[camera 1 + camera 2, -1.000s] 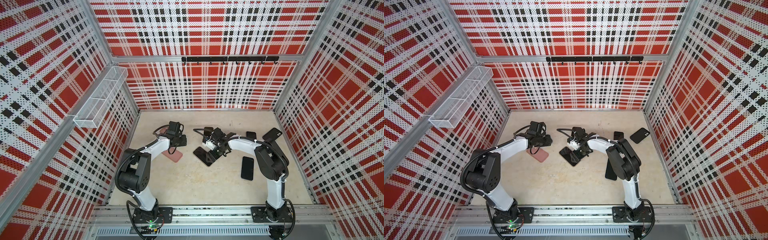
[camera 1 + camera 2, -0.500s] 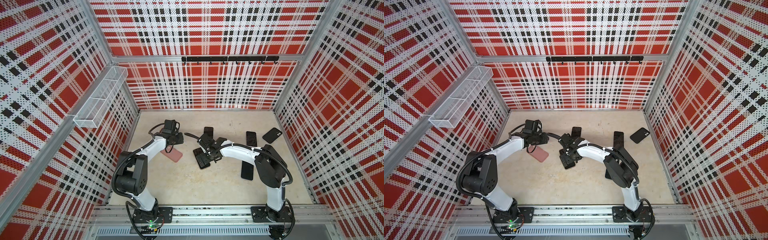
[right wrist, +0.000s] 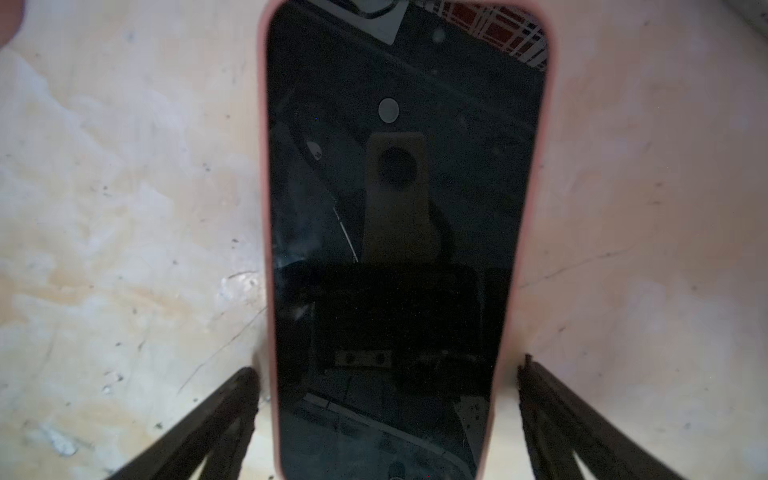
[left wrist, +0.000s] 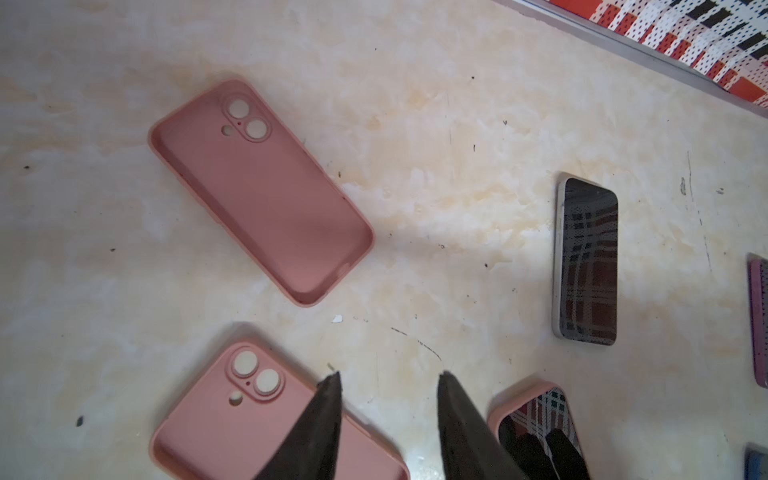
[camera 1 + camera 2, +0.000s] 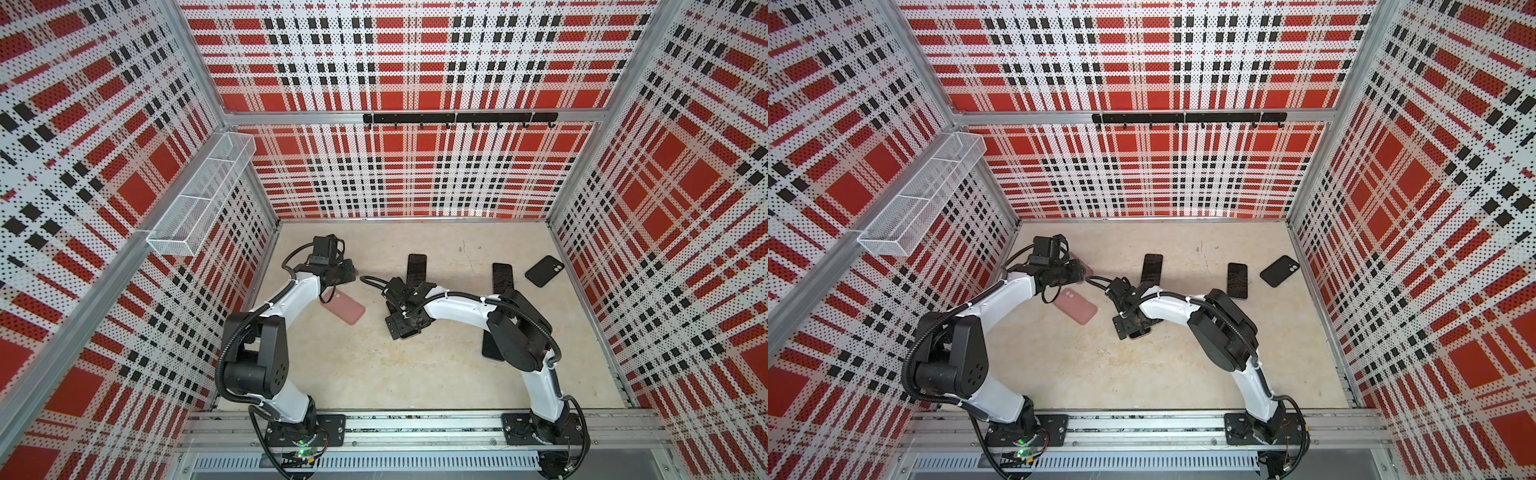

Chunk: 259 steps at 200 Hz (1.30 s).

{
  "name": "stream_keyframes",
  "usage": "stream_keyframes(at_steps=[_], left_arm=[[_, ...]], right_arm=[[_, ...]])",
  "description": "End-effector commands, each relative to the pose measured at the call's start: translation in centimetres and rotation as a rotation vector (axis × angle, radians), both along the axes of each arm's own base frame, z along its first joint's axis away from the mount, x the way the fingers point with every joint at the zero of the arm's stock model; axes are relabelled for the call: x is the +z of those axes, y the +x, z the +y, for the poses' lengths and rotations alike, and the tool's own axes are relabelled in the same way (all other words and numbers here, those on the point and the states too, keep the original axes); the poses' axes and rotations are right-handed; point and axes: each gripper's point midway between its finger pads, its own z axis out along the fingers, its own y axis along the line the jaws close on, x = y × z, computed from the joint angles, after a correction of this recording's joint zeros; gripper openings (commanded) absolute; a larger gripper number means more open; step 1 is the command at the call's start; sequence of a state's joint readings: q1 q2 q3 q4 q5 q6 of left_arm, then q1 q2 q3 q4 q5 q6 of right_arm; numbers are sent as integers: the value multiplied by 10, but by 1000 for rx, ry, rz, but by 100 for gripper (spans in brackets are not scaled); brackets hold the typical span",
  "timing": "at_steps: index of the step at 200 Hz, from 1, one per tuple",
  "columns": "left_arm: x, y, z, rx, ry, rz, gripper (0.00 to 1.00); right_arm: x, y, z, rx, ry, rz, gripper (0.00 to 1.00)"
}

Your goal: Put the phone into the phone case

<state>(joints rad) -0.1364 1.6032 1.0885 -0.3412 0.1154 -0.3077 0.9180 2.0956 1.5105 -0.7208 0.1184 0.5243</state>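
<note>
My right claw (image 3: 386, 368) stands wide open astride the phone (image 3: 395, 187), seated in its pink case (image 3: 262, 208) near the spare case (image 5: 343, 306), so nothing squeezes it. My left claw (image 4: 389, 376) hangs part-open, empty, beside that spare.

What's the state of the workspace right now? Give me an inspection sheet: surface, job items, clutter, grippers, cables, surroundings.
Surface: beige table, scuffed and stained.
Job's things: phone in a pink case, flat, screen up; two more pink cases loose.
Clutter: three dark phones, one part-hidden by the right arm; black case.
Grippers: right gripper open, astride the cased phone; left gripper open, holding nothing.
Cables: black cable loops at each wrist; no snag seen.
Surroundings: plaid perforated walls, wire basket, hook rail.
</note>
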Motion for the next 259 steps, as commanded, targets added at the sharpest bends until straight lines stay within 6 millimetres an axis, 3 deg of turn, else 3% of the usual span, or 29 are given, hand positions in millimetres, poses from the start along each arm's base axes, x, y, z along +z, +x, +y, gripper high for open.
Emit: stream_keyframes(at_steps=[1,27,58,145,193,234,259], left_arm=[[11,0,0,-8,-14,-30,42],[12,0,1,-6,-13,-35,42],[13,1,2,-3,-15,-38,42],[12,0,3,0,-14,-34,42],[13,0,3,-1,-16,-36,42],[12,0,3,-1,-17,-35,42],[12,1,3,1,-14,-34,42]], right_arm=[[-14,0,-7,-27,-49,16,99],[-23,-4,-9,-61,-47,36,91],[-18,-5,-6,-69,-17,35,82],[49,12,-11,-105,40,-101,72],[78,29,-48,-180,38,-166,71],[89,58,-100,-278,38,-199,71],[86,59,-120,-283,18,-181,71]])
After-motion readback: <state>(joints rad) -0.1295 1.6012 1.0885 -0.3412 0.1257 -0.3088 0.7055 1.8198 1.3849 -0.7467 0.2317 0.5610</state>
